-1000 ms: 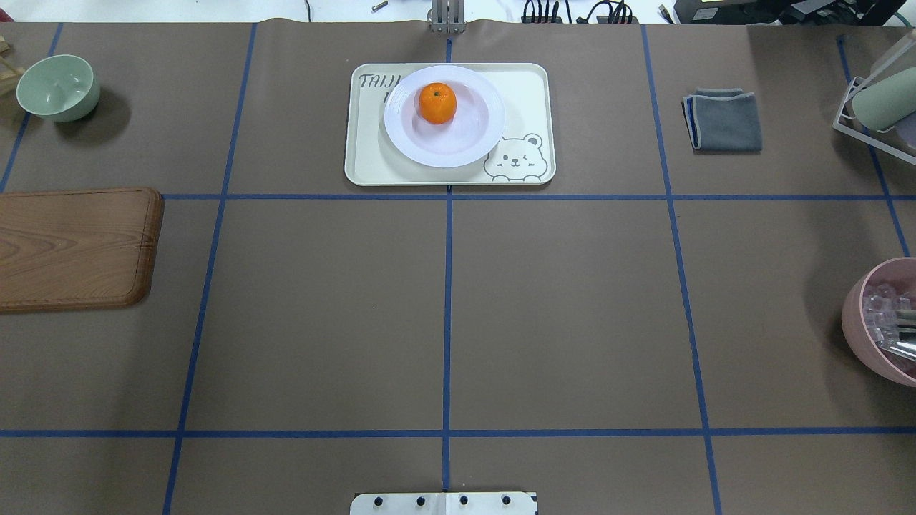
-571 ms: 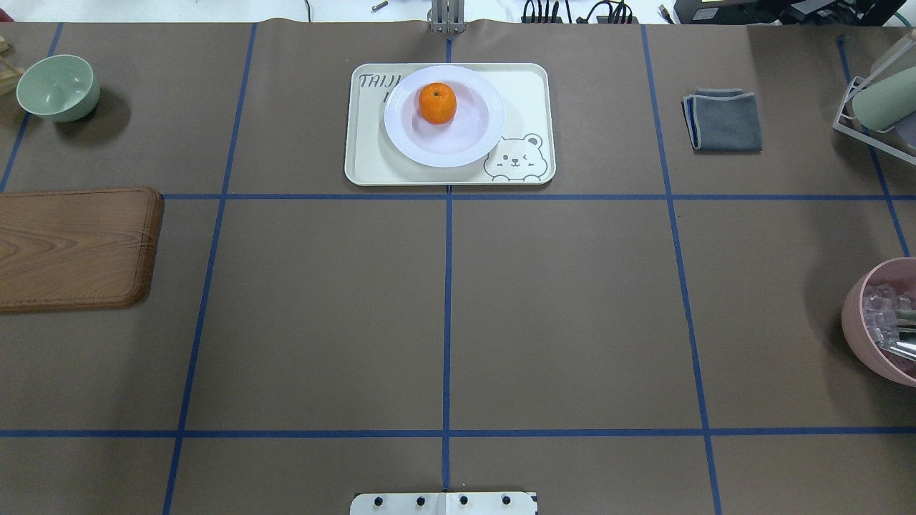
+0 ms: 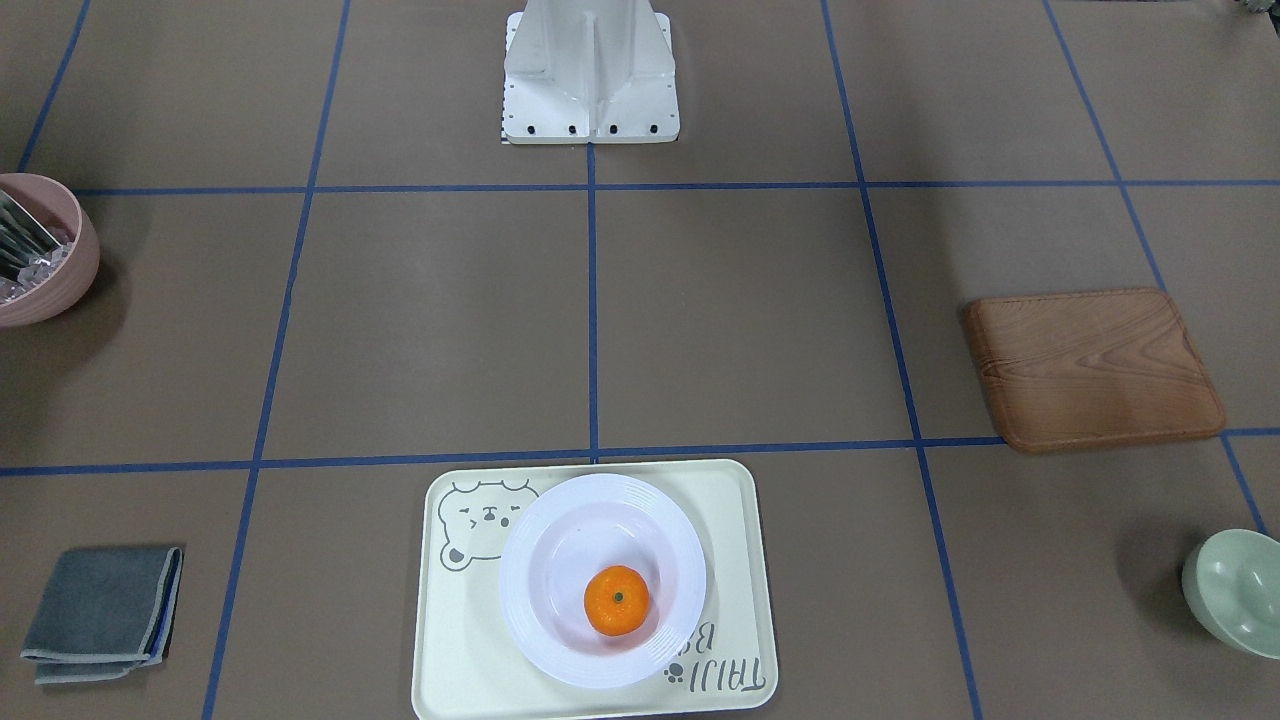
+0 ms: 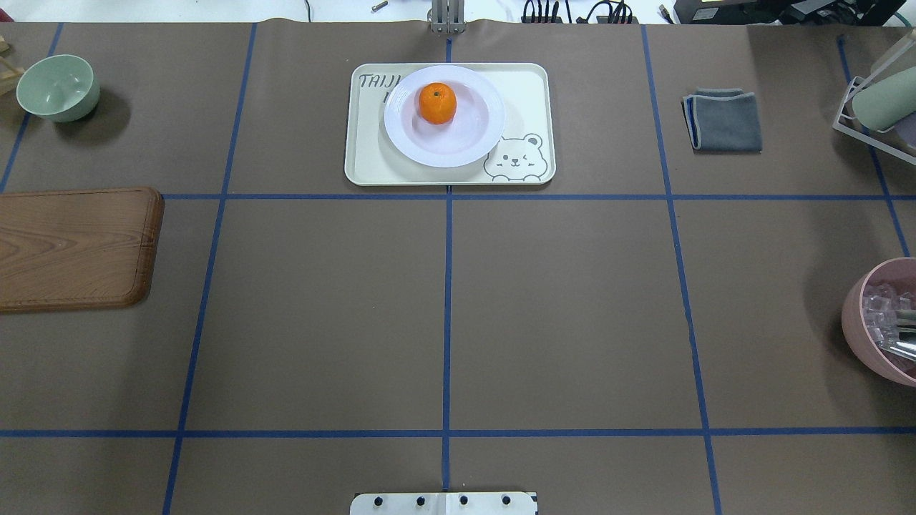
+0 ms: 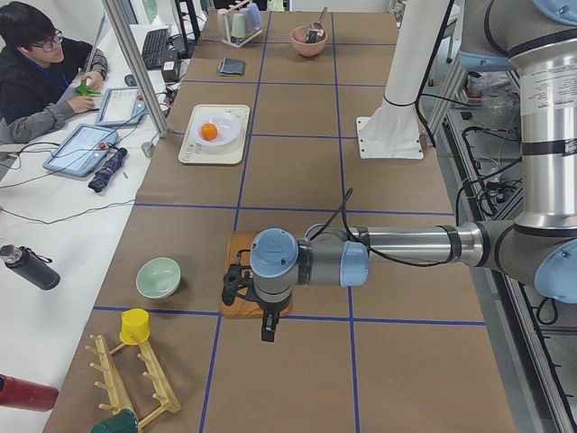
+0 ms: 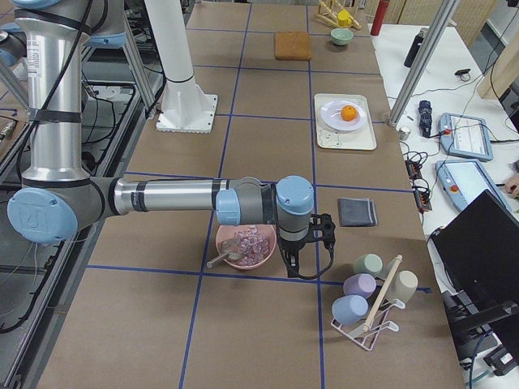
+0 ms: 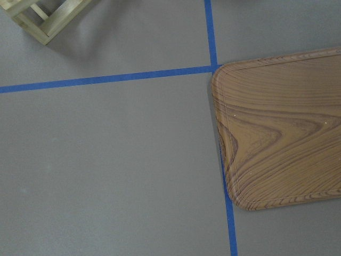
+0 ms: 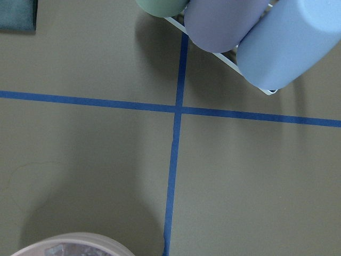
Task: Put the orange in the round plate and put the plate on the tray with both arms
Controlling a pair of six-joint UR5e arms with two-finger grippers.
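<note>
The orange lies in the white round plate. That plate rests on the cream bear tray at the table's far middle. Neither gripper shows in the overhead or front views. In the exterior left view my left gripper hangs over the wooden board, far from the tray. My right gripper hovers beside the pink bowl in the exterior right view. Both are open.
A wooden board and a green bowl sit at the left. At the right are a grey cloth, a cup rack and a pink bowl. A person sits past the table's far edge.
</note>
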